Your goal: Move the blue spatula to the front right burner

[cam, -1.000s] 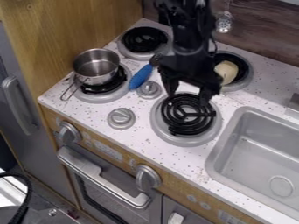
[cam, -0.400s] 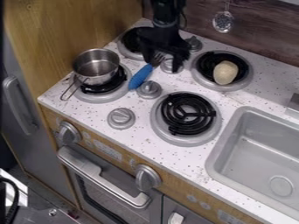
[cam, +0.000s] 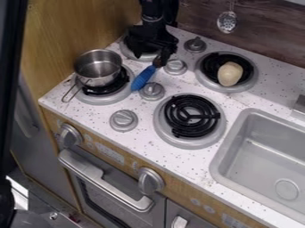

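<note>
Black two-finger gripper (cam: pixel 150 54), seen from the fixed camera, hangs down over the far-left burner (cam: pixel 127 52), its fingers spread apart and nothing clamped between them. The right finger is right by the dark head of the blue spatula (cam: pixel 143 79); whether the two touch, I cannot tell. The spatula lies at a slant on the speckled white countertop (cam: pixel 86 119), its blue handle pointing near and left, its head far and right. That handle sits between the near-left burner (cam: pixel 107 99) and a round grey knob (cam: pixel 152 91), to the left of the near-right burner (cam: pixel 192 116) and well apart from it.

A shiny metal saucepan (cam: pixel 98 69) stands upright on the near-left burner, its wire handle (cam: pixel 69 91) sticking out towards the near left. On the black coil of the far-right burner (cam: pixel 205 83) rests a pale, rounded toy food piece (cam: pixel 230 73). A second countertop knob (cam: pixel 124 120) is nearer the front edge, and two more (cam: pixel 175 67) are between the far burners. The grey sink (cam: pixel 265 156) is set in at the right. A slotted metal utensil (cam: pixel 227 22) hangs against the dark wood-look backsplash (cam: pixel 262 33), and below the counter's front edge is the oven door's handle (cam: pixel 104 178).
</note>
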`<state>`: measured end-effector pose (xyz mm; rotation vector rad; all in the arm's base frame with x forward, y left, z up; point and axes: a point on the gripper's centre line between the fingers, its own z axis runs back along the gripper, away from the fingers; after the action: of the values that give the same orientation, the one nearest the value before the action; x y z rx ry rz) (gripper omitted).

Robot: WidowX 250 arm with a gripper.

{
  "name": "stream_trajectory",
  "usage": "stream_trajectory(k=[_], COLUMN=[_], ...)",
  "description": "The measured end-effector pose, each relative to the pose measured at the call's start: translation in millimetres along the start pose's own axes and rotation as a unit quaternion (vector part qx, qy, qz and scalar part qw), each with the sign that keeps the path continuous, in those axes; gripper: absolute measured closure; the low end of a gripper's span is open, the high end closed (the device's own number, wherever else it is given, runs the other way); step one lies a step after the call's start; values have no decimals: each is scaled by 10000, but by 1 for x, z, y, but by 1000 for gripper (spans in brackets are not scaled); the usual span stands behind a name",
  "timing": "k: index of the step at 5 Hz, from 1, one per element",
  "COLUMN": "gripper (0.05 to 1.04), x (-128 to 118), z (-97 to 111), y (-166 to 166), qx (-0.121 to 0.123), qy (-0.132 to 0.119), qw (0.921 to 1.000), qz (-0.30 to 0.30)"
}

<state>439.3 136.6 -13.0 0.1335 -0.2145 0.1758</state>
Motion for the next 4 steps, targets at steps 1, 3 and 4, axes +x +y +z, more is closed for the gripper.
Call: stream_trajectory(k=[1, 3, 4], gripper=[83, 189, 461], x=[-3, -2, -5], z=[-28, -52, -52], y=[5, 6, 5], qx=[-61, -99, -65], qy=[391, 407, 392], qw=[9992, 9991, 9992], qz=[-33, -48, -52])
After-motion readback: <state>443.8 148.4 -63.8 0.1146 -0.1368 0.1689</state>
